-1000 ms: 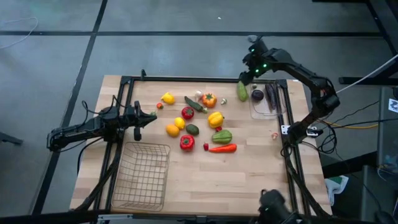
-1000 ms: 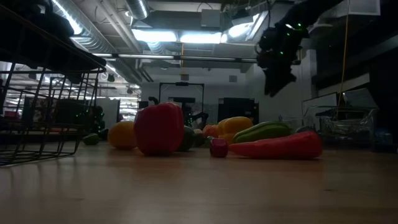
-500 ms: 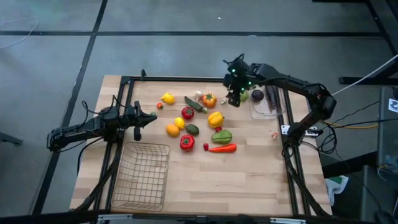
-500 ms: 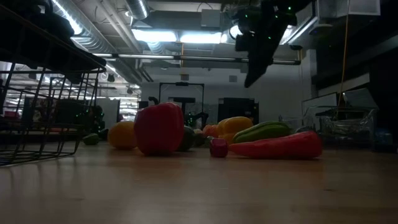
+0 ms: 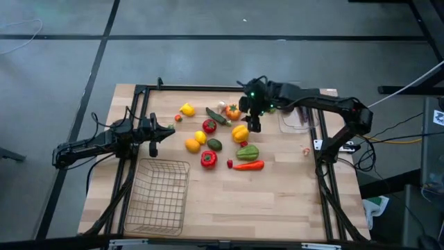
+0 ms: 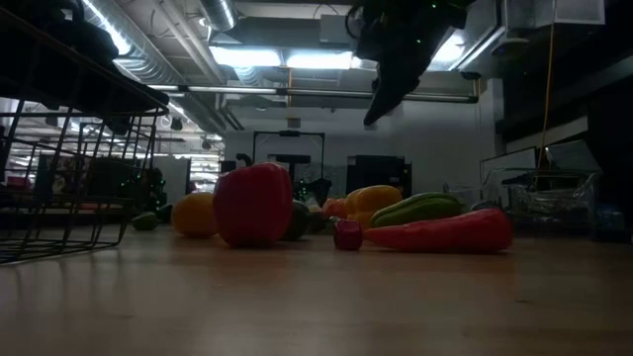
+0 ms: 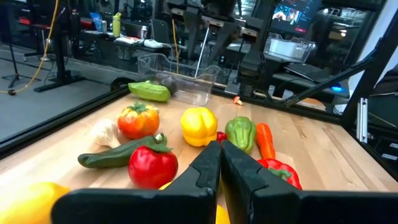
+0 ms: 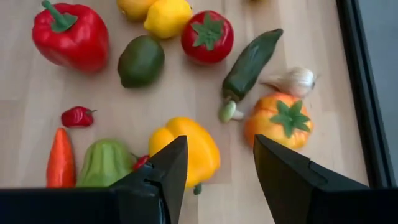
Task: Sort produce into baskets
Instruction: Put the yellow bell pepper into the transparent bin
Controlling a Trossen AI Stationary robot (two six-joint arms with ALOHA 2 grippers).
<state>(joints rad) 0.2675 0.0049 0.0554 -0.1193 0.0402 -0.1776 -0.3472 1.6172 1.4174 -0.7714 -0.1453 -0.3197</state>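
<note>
The produce lies in a loose pile on the table's middle: a yellow pepper (image 8: 186, 149), an orange tomato (image 8: 278, 119), a garlic bulb (image 8: 292, 81), a dark green pepper (image 8: 249, 62), a red tomato (image 8: 208, 36) and a red pepper (image 5: 208, 159). My right gripper (image 5: 251, 119) hangs open above the pile, slanting down over the yellow pepper (image 5: 241, 132), with nothing between its fingers. My left gripper (image 5: 164, 132) waits shut and level at the table's left. The wire basket (image 5: 161, 196) stands at the near left, the clear bin (image 5: 297, 117) at the far right.
A light green cucumber (image 7: 149, 91) lies by the clear bin (image 7: 183, 78), which holds a dark eggplant (image 7: 166, 81). A carrot (image 5: 248, 165), a green pepper (image 5: 248, 152) and a small red piece (image 8: 77, 116) lie nearer the front. Black frame rails (image 5: 208, 88) border the table.
My right gripper has swung from over the clear bin at the far right toward the table's left. It has rolled on the way and now hangs over the pile of produce. Its fingers have stayed open. The produce has not moved.
</note>
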